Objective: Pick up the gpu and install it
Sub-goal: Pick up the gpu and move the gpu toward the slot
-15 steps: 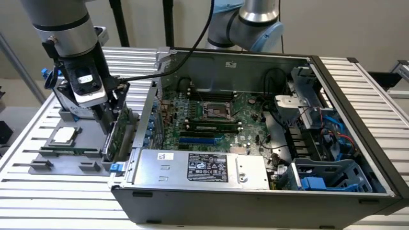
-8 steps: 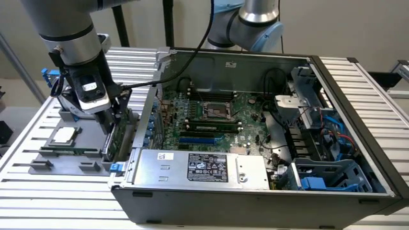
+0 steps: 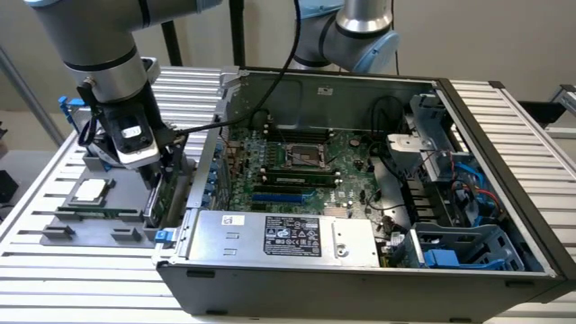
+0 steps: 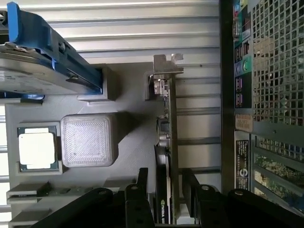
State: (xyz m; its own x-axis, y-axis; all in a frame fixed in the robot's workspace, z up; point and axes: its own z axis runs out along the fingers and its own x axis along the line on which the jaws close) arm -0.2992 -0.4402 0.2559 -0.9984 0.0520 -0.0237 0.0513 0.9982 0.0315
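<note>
A grey robot arm reaches down at the exterior view's left, beside an open computer case (image 3: 360,266) lying on a slatted metal desk (image 3: 81,283). The arm's black hand (image 3: 155,177) hangs low over a grey holder tray (image 3: 90,226) that lies on the desk just beside the case.

The gpu (image 3: 158,199) stands on edge in a slot of that tray, its green board edge uppermost, close to the case wall. In the wrist view, the gpu (image 4: 171,137) runs as a thin strip away from the hand (image 4: 165,171), with its silver end bracket at the far end and its black face turned toward the tray's other parts. The two black fingers (image 4: 142,183) straddle the near end of the card, one on each side. The jaws are parted, with a narrow gap visible between each finger and the card, so the hand has hold of nothing.

Also on the tray (image 4: 128,137) are a small square silver CPU chip (image 4: 37,149) in a recess, a ribbed grey block (image 4: 88,140) beside it, and a silver hard drive (image 4: 28,71) with blue rails. Inside the case, the green motherboard (image 3: 297,169) lies exposed (its empty slots face upward).
</note>
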